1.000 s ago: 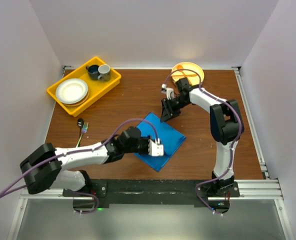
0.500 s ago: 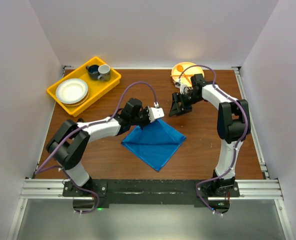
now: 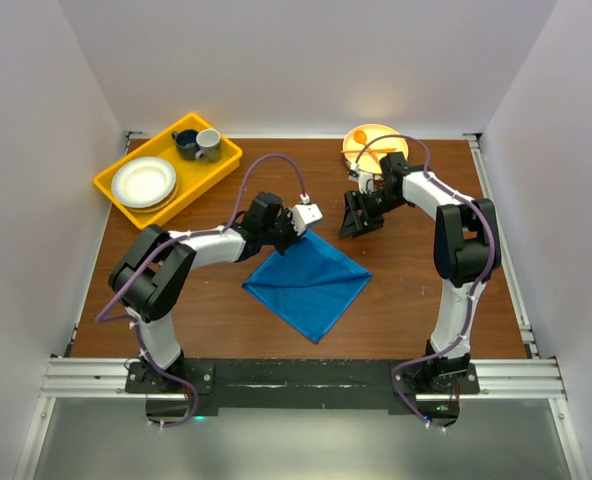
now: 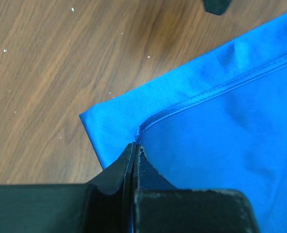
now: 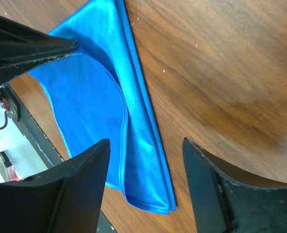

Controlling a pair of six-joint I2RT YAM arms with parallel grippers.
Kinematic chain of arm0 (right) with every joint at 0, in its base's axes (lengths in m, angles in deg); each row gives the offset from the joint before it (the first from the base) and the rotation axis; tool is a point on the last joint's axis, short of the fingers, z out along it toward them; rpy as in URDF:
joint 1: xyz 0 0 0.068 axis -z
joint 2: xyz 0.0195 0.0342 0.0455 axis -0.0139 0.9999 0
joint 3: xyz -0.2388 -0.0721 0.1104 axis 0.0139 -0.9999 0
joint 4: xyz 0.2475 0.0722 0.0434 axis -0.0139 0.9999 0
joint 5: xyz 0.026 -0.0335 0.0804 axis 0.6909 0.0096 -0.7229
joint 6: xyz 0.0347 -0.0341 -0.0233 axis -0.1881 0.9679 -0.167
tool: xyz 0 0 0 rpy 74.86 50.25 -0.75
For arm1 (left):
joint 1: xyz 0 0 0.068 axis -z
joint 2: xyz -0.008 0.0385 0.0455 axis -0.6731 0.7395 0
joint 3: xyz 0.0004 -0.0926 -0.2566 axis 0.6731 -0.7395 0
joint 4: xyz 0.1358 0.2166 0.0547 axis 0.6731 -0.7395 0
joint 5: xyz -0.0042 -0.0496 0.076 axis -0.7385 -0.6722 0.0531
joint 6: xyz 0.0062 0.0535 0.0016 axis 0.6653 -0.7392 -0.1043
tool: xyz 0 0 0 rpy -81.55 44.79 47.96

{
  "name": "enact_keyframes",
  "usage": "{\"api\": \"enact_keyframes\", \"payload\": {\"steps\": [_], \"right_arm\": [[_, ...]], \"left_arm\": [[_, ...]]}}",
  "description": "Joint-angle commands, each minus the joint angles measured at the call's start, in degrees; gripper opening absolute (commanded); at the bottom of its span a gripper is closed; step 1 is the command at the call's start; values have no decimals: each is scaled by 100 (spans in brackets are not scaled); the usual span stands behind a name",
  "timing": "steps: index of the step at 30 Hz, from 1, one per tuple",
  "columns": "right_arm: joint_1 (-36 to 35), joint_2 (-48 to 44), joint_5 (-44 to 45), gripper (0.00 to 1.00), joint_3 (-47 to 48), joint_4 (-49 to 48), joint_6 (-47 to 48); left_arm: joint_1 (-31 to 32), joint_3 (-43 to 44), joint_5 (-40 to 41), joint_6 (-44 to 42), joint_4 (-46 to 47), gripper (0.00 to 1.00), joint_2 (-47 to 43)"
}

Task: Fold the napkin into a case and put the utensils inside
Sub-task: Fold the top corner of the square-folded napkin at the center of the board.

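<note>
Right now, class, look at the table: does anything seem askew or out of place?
Yes: the blue napkin is folded unevenly. At the corner pinched by the left gripper, the bottom layer pokes out past the top layer's hem.

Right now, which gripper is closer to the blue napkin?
Left. The left gripper pinches the napkin's far corner; the right gripper hangs open beside that corner, apart from the cloth.

The napkin (image 3: 311, 290), bright blue with a satin sheen, lies folded on the brown table (image 3: 406, 300) near its middle, turned as a diamond. We note a hemmed upper layer over a lower one, edges stacked along one side, and the far corner pinched in the closed left gripper (image 4: 135, 145).
</note>
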Motion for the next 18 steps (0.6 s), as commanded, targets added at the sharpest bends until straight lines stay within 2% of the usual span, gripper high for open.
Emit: {"api": "enact_keyframes", "payload": {"steps": [1, 18], "right_arm": [[-13, -219, -192, 63, -131, 106, 207], [-31, -280, -263, 60, -439, 202, 418]], "left_arm": [[-97, 209, 212, 352, 392, 0, 76], [-211, 437, 432, 529, 340, 0, 401]]}}
